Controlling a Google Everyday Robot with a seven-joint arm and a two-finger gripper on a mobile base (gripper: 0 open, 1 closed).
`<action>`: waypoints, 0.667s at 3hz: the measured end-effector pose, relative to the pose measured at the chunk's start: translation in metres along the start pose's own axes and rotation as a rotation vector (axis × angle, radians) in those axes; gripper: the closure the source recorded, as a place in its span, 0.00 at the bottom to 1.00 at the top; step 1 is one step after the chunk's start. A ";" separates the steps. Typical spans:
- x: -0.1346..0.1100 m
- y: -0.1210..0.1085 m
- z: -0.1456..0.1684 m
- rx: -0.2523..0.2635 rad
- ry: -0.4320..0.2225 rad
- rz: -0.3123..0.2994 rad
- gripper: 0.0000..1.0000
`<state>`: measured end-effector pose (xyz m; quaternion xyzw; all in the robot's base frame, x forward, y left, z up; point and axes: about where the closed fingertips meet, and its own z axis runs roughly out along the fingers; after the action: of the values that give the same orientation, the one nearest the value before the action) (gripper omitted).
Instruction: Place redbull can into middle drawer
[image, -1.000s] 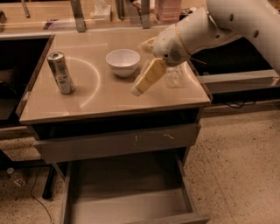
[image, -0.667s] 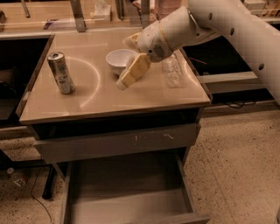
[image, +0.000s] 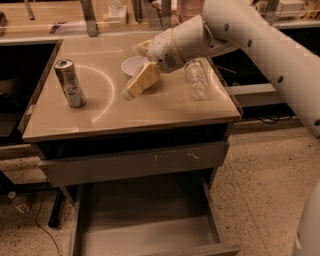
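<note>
The redbull can (image: 70, 82) stands upright on the left part of the tan table top. My gripper (image: 133, 75) hangs over the middle of the table, just in front of a white bowl, well to the right of the can and not touching it. Its cream fingers (image: 141, 80) point down and left; they look spread apart and hold nothing. The middle drawer (image: 145, 212) is pulled out below the table front, and its grey floor is bare.
The white bowl (image: 131, 64) sits behind the gripper, partly hidden by it. A clear plastic bottle (image: 196, 79) lies at the right of the table top. A shut grey drawer front with pale scratches (image: 135, 162) lies above the open drawer. Speckled floor lies to the right.
My arm has swung left across the table, from beside the bottle to in front of the bowl, closer to the can. The can, bowl and bottle have not moved.
</note>
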<state>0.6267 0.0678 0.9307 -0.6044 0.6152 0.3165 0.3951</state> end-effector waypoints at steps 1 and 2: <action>-0.002 -0.028 0.039 0.009 -0.026 0.057 0.00; -0.002 -0.049 0.071 0.006 -0.007 0.091 0.00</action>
<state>0.6828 0.1270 0.9018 -0.5733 0.6417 0.3345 0.3842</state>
